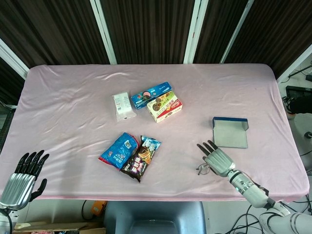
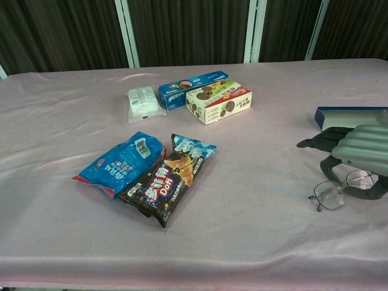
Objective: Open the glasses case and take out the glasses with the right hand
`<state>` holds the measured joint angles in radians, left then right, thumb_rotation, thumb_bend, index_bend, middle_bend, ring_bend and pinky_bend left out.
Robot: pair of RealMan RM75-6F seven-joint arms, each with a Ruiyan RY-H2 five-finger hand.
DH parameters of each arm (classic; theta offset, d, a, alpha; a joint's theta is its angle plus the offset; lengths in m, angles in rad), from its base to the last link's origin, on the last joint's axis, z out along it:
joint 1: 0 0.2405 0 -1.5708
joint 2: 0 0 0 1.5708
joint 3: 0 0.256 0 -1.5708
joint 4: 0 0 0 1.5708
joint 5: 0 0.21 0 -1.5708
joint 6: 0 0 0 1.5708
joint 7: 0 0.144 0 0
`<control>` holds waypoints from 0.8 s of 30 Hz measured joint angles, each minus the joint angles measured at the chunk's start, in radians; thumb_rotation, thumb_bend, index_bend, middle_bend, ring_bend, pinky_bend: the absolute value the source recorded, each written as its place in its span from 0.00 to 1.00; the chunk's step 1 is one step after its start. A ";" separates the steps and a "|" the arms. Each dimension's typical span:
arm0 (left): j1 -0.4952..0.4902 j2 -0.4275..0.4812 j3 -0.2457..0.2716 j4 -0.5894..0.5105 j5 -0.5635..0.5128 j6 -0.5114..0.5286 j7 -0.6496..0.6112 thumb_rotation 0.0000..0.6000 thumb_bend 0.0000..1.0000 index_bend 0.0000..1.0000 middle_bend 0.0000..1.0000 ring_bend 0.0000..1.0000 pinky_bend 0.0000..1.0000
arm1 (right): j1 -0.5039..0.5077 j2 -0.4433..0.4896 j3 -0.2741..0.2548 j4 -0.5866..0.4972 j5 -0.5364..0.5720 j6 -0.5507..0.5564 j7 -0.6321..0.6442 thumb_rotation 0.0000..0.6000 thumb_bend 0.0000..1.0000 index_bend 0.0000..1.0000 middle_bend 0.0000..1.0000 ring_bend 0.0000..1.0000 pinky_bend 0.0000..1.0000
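Nearest the robot, at the front left corner of the pink-clothed desk (image 1: 73, 117), the silver left hand with black fingers (image 1: 22, 179) hangs just off the edge, fingers spread upward and holding nothing. At the front right, the silver right hand (image 1: 218, 158) lies low over the thin wire-framed glasses (image 2: 332, 194), its dark fingers stretched forward and apart; the thumb curves down beside the far lens in the chest view, but whether it grips or merely touches the frame cannot be told, since the palm hides part of the glasses. The glasses rest on the cloth near the front edge, lenses clear, outside their case. Just beyond the hand sits the open blue-rimmed glasses case with a grey inside (image 1: 230, 132), apart from the glasses. Toward the middle of the desk lie two snack bags touching side by side: a bright blue crinkled bag (image 2: 121, 162) and a dark brown bag (image 2: 162, 185) printed with large white letters reading "Dof" below Chinese characters. Farther back stands a small clear packet with white contents (image 2: 143, 102), then a long blue biscuit box (image 2: 193, 88) and, against it, a cream and green cookie box with pictures of chocolate cookies (image 2: 219, 103); their print is too small to read.
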<state>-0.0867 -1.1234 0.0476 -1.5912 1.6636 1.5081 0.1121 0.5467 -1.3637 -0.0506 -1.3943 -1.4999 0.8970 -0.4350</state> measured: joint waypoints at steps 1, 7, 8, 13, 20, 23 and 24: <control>0.000 0.000 0.000 0.000 0.000 0.000 -0.001 1.00 0.43 0.00 0.00 0.00 0.00 | 0.000 0.000 -0.001 0.001 0.000 0.000 0.001 1.00 0.58 0.70 0.00 0.00 0.00; 0.001 0.001 0.000 0.002 0.001 0.004 -0.005 1.00 0.43 0.00 0.00 0.00 0.00 | -0.001 0.000 -0.005 0.007 0.002 0.002 0.002 1.00 0.64 0.76 0.03 0.00 0.00; 0.001 0.001 0.000 0.002 0.002 0.004 -0.005 1.00 0.43 0.00 0.00 0.00 0.00 | -0.001 -0.001 -0.005 0.007 0.002 0.004 0.003 1.00 0.64 0.76 0.03 0.00 0.00; 0.000 0.001 0.000 0.002 0.002 0.001 -0.004 1.00 0.43 0.00 0.00 0.00 0.00 | 0.003 -0.005 0.009 0.003 0.006 0.015 0.007 1.00 0.65 0.76 0.03 0.00 0.00; -0.001 0.000 0.001 0.000 0.003 0.000 -0.001 1.00 0.43 0.00 0.00 0.00 0.00 | 0.054 -0.046 0.102 -0.012 0.080 -0.002 -0.002 1.00 0.65 0.76 0.04 0.00 0.00; 0.000 0.001 -0.002 0.002 -0.001 0.003 -0.008 1.00 0.43 0.00 0.00 0.00 0.00 | 0.093 -0.082 0.152 -0.012 0.149 -0.026 -0.045 1.00 0.65 0.76 0.04 0.00 0.00; 0.000 0.002 -0.002 0.002 -0.002 0.003 -0.010 1.00 0.43 0.00 0.00 0.00 0.00 | 0.105 -0.096 0.166 -0.010 0.173 -0.033 -0.064 1.00 0.65 0.76 0.04 0.00 0.00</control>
<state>-0.0863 -1.1216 0.0454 -1.5887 1.6619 1.5109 0.1023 0.6516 -1.4599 0.1158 -1.4042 -1.3266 0.8641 -0.4987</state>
